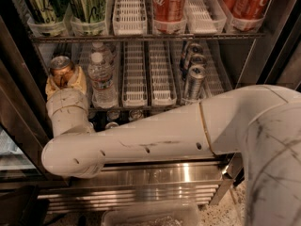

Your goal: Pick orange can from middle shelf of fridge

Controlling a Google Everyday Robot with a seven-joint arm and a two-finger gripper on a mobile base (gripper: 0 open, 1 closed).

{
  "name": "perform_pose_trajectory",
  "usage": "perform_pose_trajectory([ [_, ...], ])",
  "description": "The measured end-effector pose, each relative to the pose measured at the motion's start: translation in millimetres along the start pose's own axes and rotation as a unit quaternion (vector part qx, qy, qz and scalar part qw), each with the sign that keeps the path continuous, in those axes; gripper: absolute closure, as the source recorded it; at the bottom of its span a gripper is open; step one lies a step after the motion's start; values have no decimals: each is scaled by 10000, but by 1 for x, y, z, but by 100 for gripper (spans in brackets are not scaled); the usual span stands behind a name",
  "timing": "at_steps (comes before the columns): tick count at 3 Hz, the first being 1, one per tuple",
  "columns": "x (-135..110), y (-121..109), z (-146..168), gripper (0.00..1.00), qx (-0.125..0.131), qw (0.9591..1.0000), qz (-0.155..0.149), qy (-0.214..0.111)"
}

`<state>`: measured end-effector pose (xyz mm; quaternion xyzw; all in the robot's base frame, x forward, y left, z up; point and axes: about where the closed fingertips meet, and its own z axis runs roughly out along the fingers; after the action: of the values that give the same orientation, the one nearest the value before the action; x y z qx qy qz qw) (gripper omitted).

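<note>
One upright orange can (61, 71), lid up, clasped in pincer (66, 82), middle shelf (165, 107)

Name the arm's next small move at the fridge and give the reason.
Probably ease the orange can a little up and straight back out of the fridge. The gripper is at the left end of the middle shelf, its tan fingers hugging both sides of the can. A water bottle stands close on the can's right, so sideways travel looks risky.
</note>
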<state>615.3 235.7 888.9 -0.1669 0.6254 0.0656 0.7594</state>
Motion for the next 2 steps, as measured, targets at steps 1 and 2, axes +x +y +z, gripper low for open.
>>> perform_pose_trajectory([
  [1,-8,-2,-8,100,4,10000,-9,-29],
  [2,-12,-6,-22,100,-10,10000,-91,28],
])
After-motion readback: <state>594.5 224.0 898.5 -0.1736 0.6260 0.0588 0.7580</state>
